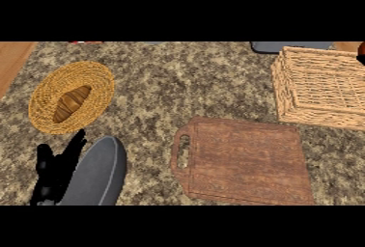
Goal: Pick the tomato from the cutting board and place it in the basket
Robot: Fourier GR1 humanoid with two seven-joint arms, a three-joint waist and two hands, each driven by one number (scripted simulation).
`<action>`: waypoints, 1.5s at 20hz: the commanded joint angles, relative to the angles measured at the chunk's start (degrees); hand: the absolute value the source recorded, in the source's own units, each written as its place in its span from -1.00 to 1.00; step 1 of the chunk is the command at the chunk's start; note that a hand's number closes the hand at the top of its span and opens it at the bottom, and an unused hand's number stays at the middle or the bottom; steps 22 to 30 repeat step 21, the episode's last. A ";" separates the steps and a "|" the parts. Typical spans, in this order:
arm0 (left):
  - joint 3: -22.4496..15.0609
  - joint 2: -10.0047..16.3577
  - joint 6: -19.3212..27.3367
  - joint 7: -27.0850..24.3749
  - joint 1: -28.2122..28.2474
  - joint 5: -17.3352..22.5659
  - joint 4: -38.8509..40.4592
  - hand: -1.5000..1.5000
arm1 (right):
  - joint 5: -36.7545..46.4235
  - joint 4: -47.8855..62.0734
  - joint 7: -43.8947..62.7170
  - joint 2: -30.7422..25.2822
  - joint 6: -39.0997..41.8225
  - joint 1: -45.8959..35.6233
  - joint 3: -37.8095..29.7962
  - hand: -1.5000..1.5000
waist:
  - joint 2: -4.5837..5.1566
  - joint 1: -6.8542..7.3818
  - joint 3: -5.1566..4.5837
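While the left robot hand (51, 169) rests open lower left, the cutting board (246, 164) corner nears the basket (317, 87)

The basket (314, 87) is running off the right edge, where a dark sliver (361, 53) is showing too little to name. A grey thing (288, 47) and a red scrap (85, 42) are being cut off by the top edge. The grey forearm (96, 176) is hiding part of the left hand (57, 164).

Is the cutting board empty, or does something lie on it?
Empty. The cutting board shows only bare brown wood over its visible top; nothing lies on it.
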 commanded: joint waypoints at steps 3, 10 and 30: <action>-1.73 -2.61 0.24 1.71 1.26 -0.64 2.93 0.00 | -1.02 6.37 -9.54 -5.11 -0.20 1.19 -0.92 -1.00 | 0.44 -0.20 -0.68; -0.29 -2.16 -0.04 1.03 1.04 -0.79 3.79 0.00 | -6.19 6.83 -8.86 -7.18 -0.90 -1.27 -5.14 -1.00 | 0.32 -0.49 -0.71; 0.34 -2.18 -1.05 0.60 2.73 -0.55 2.09 0.00 | -14.56 9.06 -8.72 -16.80 3.22 7.71 -16.14 -1.00 | 0.25 -1.06 -0.70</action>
